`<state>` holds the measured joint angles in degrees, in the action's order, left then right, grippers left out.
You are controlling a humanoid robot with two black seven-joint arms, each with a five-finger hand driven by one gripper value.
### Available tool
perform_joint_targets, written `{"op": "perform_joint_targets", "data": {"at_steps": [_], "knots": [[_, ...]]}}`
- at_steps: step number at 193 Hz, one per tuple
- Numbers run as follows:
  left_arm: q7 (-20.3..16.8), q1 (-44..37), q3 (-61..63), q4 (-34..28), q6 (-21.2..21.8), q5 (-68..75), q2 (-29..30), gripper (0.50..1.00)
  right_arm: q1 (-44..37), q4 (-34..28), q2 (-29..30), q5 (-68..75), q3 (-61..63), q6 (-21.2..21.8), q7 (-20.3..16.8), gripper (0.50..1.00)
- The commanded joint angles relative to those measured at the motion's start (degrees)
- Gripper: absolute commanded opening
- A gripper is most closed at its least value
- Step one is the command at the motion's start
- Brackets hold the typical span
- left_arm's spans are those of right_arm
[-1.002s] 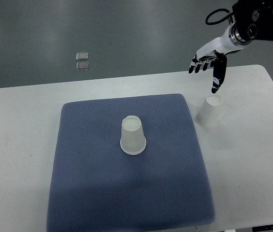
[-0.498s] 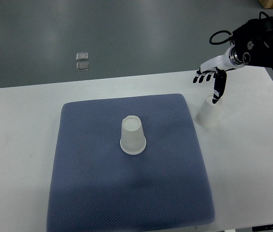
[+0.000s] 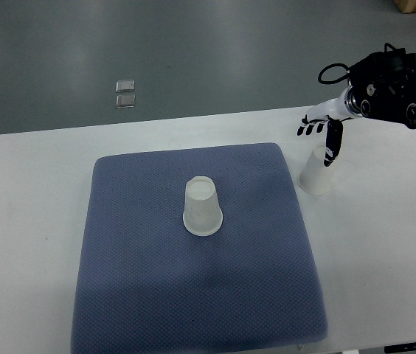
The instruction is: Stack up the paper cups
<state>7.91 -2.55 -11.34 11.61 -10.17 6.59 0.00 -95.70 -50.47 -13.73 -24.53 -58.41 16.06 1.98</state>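
The right hand (image 3: pixel 321 131) reaches in from the right edge and hangs over the top of one paper cup (image 3: pixel 317 171). Its fingers (image 3: pixel 308 127) are spread, and one dark digit points down across the cup's upper part; whether it touches the cup is hard to tell, and nothing looks gripped. There are two cups, both upside down: this one stands on the white worktop (image 3: pixel 31 192) just beside the blue mat (image 3: pixel 134 280), and the second cup (image 3: pixel 202 206) stands near the mat's middle.

A white table (image 3: pixel 31 192) carries a blue mat (image 3: pixel 193 287) and a paper cup (image 3: pixel 317 171).
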Motion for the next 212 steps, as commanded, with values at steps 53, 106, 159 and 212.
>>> {"op": "perform_joint_targets", "data": {"at_steps": [53,106,159,212], "knots": [[0.0,0.0,-0.09,-0.01,0.06,0.0,0.0,1.0,1.92,1.25,0.72,-0.87,-0.12,-0.07,-1.18,0.921],[0.0,0.0,0.0,0.08,0.06,0.0,0.0,1.0,3.5,1.78,0.63,-0.78,-0.04,-1.74,-1.18,0.919],[0.0,0.0,-0.09,0.08,0.06,0.0,0.0,1.0,4.38,1.95,0.72,-0.78,0.05,-2.35,-1.18,0.911],[-0.09,0.0,0.0,0.08,0.06,0.0,0.0,1.0,6.23,4.06,0.72,-0.78,0.05,-2.88,-1.27,0.901]]}}
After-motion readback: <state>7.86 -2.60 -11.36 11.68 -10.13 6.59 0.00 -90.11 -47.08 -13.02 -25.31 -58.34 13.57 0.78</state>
